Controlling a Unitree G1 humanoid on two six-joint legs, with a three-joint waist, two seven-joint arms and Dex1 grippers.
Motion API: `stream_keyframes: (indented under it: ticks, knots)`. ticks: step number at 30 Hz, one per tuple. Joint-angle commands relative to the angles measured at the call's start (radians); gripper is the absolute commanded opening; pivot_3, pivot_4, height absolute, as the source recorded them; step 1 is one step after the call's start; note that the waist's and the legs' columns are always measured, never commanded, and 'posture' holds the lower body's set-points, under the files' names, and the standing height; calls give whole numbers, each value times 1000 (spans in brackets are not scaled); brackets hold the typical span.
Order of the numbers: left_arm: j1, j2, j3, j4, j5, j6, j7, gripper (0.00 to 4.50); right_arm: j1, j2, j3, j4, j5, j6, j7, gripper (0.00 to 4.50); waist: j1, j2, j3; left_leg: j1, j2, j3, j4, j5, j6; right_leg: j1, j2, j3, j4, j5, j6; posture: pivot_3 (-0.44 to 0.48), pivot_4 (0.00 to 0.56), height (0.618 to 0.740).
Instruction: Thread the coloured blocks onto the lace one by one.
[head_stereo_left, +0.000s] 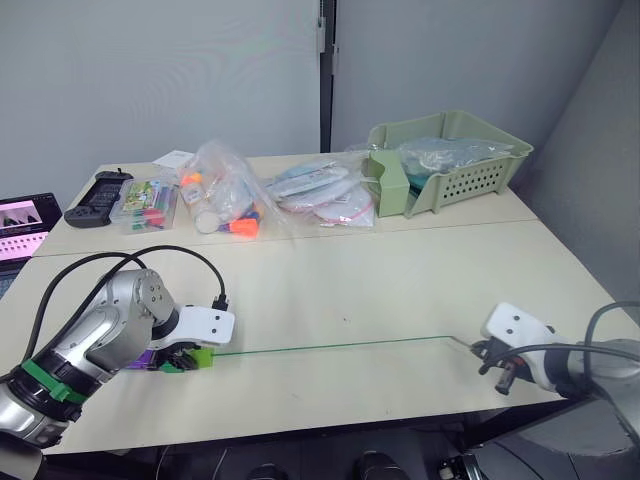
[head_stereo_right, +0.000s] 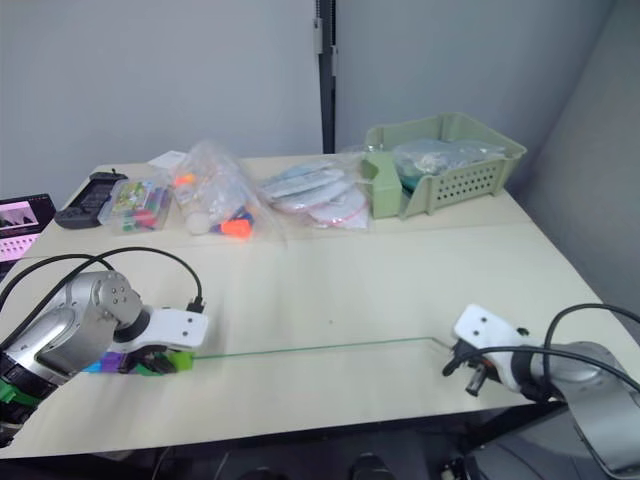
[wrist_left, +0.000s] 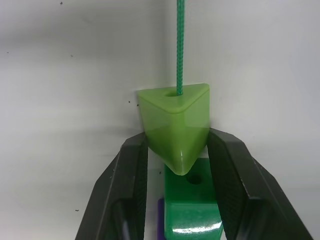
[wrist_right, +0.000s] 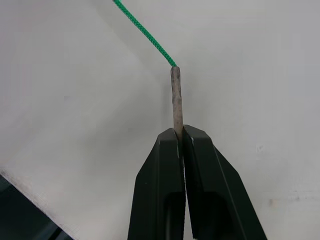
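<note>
Here the lace (head_stereo_left: 340, 346) runs taut across the table (head_stereo_left: 400, 280), right gripper (wrist_right: 181, 137) pinching its pale tip (wrist_right: 176, 97), left gripper (wrist_left: 177, 150) clamped on the light green block (wrist_left: 175, 120) already strung on it.

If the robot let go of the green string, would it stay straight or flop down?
Probably flop. The string looks thin and woven, and seems straight because it's stretched between the right gripper, shut on its tip, and the light green block in the left gripper. The tip looks stiffer and would likely keep its shape.
</note>
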Motion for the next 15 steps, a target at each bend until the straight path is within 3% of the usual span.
stream_keyframes:
  ticks: [1, 7, 12, 14, 15]
  knots:
    - [72, 12, 2, 78, -11, -14, 35, 1255, -44, 19, 44, -36, 16, -12, -2, 0, 0, 0, 0, 1, 0, 1, -1, 0, 0, 0, 0, 1, 0, 0, 0, 0, 150, 740]
    - [133, -43, 100, 73, -120, -70, 92, 1255, -118, 61, 186, -12, -13, -39, -4, 0, 8, 4, -2, 8, -1, 2, -1, 0, 0, 0, -2, 3, 0, -1, 1, 0, 150, 740]
    - [159, -39, 132, 76, -124, -110, 136, 1255, -200, 109, 287, 69, -60, -32, -36, 0, 25, 4, -3, 8, -3, 4, -1, 0, 0, 1, -5, 4, -1, -2, 3, 0, 150, 740]
    - [160, -40, 144, 75, -139, -123, 139, 2284, -220, 125, 291, 87, -66, -33, -44, 672, 27, 3, -3, 9, -3, 4, -1, 0, 0, 1, -5, 4, -1, -1, 3, 0, 150, 740]
    - [155, -41, 150, 73, -150, -120, 136, 2554, -226, 129, 289, 92, -61, -34, -40, 944, 27, 3, -3, 9, -3, 4, -1, 0, 0, 1, -5, 4, -1, -1, 3, 0, 150, 740]
